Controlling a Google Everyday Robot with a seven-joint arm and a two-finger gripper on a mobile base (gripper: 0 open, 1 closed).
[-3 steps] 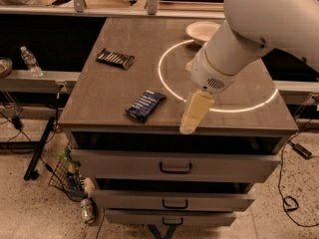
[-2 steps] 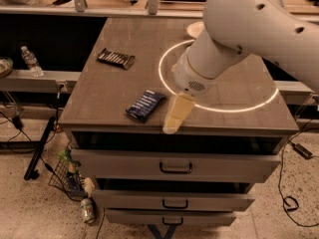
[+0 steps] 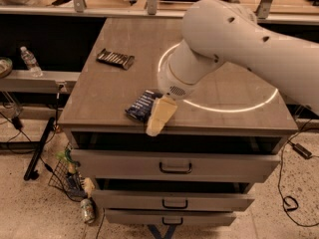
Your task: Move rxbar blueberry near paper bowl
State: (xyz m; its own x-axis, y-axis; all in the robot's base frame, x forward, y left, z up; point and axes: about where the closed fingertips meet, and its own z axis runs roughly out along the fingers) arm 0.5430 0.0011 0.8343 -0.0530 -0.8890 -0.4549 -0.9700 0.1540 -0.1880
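The rxbar blueberry (image 3: 141, 105), a dark navy-blue flat bar, lies near the front edge of the table top (image 3: 114, 91). My gripper (image 3: 159, 117) hangs right beside the bar's right end, partly covering it, its pale fingers pointing down toward the front edge. My big white arm covers the back right of the table, and the paper bowl is hidden behind it.
A black packet with pale stripes (image 3: 115, 58) lies at the table's left back. A bright ring of light (image 3: 224, 106) marks the table top. Drawers (image 3: 174, 166) are below. A water bottle (image 3: 30, 61) stands on a ledge at left; a can (image 3: 87, 210) lies on the floor.
My arm and gripper have swung left across the table, from right of the bar to right against it, and the arm now covers the paper bowl.
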